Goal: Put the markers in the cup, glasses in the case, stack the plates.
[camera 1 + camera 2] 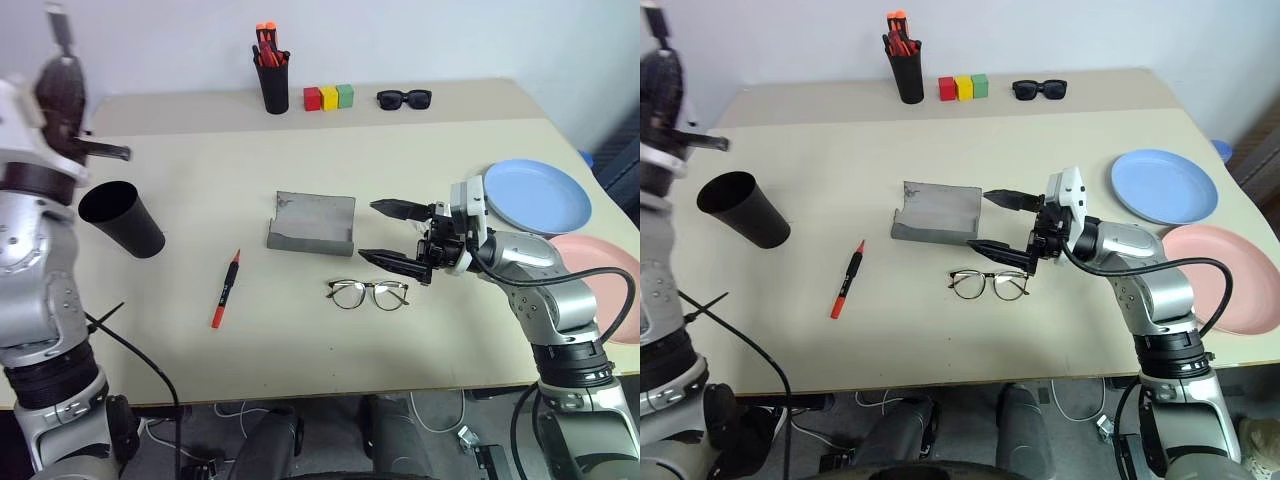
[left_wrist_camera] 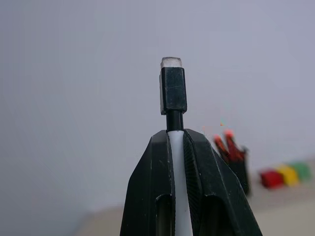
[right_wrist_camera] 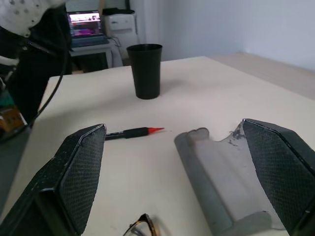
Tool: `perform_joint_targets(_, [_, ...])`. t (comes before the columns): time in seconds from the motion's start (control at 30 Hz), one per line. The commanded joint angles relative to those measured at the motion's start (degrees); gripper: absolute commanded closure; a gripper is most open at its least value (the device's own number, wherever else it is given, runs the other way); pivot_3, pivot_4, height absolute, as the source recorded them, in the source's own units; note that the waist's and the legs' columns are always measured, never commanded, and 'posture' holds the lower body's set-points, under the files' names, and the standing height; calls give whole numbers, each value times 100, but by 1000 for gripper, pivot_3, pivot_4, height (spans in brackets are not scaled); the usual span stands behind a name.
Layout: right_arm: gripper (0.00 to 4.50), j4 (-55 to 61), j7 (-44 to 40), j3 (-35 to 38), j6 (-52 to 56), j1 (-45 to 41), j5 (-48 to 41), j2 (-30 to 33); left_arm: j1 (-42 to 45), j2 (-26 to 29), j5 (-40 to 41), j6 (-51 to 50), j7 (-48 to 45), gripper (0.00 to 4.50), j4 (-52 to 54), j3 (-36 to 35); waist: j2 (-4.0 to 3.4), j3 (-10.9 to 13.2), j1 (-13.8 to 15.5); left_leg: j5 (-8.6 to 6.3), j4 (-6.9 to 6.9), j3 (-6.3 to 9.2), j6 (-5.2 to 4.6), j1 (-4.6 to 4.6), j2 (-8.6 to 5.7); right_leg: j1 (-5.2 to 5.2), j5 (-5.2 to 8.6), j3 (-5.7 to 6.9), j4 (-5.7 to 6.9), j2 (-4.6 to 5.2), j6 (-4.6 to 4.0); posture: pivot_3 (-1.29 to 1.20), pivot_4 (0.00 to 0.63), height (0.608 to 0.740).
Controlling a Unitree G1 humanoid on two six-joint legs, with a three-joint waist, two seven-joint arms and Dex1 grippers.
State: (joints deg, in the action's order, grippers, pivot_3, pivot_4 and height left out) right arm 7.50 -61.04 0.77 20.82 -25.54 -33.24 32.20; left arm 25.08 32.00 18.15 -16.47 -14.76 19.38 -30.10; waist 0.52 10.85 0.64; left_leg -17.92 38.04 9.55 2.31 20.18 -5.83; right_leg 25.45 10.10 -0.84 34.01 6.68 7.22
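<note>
Roughly, by label:
left gripper [image 2: 178,147]: was clamped on a dark marker [image 2: 173,91], raised high at far left above the cup [image 1: 120,218]; marker pointed forward and somewhat up.
right gripper [image 1: 392,235]: jaws spread wide, empty, pointing left, hovering between the case [image 1: 312,224] and the glasses [image 1: 368,293].
cup: stood on the table [image 1: 200,180] at left, mouth free, below the raised left hand.
red marker [image 1: 225,289]: lay flat on the table, right of the cup, left of the glasses, well apart from both.
case: lay open at table centre, lid up, interior bare.
glasses: sat folded just near of the case, lenses toward the near edge.
plates: blue plate [image 1: 537,195] at far right, pink plate [image 1: 598,285] nearer, side by side, not stacked.
step in hand: probably dropping the held marker into the cup.
how to do it well: tip the marker point-down, centre it over the mouth, lower before release so it wouldn't bounce out or topple the cup.
risk: cup looked light, a rim knock could tip it.
</note>
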Motion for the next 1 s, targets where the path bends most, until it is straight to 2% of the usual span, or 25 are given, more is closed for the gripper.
perform_joint_targets(0.03, [0, 103, 50, -3, -113, -78, 45, -95, -189, -141, 151, 668, -253, 4424, -740, -204, 0, 0, 2, 0, 0, 0, 0, -1, 0, 0, 0, 0, 2, 0, 0, 0, 150, 740])
perform_joint_targets(0.17, [0, 107, 85, -25, -95, -100, 97, -137, -26, -367, 351, 1372, -443, 4424, -1494, -195, 6, -1, 12, 1, 6, 5, -1, 4, 0, 0, -5, 3, 2, -2, 1, 0, 150, 740])
perform_joint_targets(0.3, [0, 151, 121, -12, -78, -88, 166, -107, 134, -362, 304, 1870, -529, 4424, -2157, -115, 6, -1, 4, 0, 7, 5, -1, 6, -1, 1, -7, 3, -1, -1, 3, 0, 150, 740])
perform_joint_targets(0.57, [0, 203, 191, 43, -82, -3, 227, -80, -192, -373, 116, 2315, -394, 4424, -2489, -84, 6, -1, -29, 0, 6, 4, -2, 4, 0, 2, -7, 1, 0, -1, 3, 0, 150, 740])
perform_joint_targets(1.0, [0, 192, 231, -2, -122, -32, 322, -103, 38, -433, 73, 2787, -344, 4424, -3479, 91, 6, -1, 0, -1, 7, 4, -3, 4, -1, 1, -8, 2, 1, -1, 3, 0, 150, 740])
